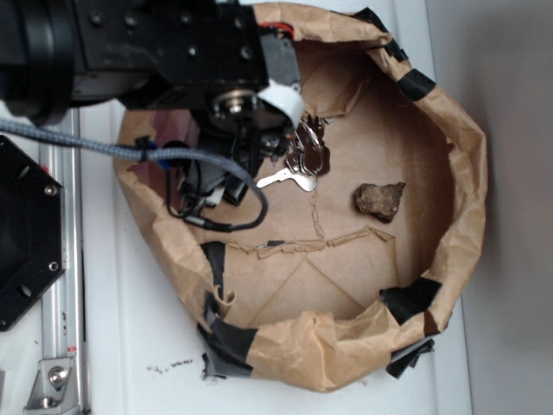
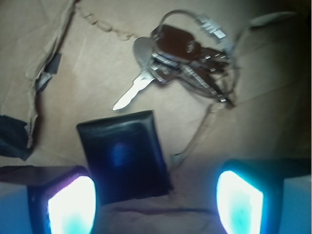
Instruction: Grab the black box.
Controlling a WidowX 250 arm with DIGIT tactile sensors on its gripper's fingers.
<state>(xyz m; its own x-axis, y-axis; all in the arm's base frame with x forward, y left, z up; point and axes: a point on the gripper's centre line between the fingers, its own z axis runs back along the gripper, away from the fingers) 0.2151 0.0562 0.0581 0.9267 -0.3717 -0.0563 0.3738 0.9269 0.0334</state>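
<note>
The black box (image 2: pixel 124 156), small, flat and glossy, lies on brown paper in the wrist view. It sits between my gripper (image 2: pixel 156 202) fingers, much nearer the left finger (image 2: pixel 70 204) than the right finger (image 2: pixel 241 200). The gripper is open and the fingers are not touching the box. A bunch of keys (image 2: pixel 185 58) lies just beyond the box. In the exterior view my arm (image 1: pixel 173 43) hangs over the left part of the paper nest and hides the box; the keys (image 1: pixel 302 160) show beside the wrist.
A crumpled brown paper wall (image 1: pixel 458 173) patched with black tape (image 1: pixel 410 298) rings the work area. A brown stone (image 1: pixel 378 199) lies right of the keys. A black octagonal plate (image 1: pixel 22 233) and a metal rail (image 1: pixel 60 303) stand outside, at left.
</note>
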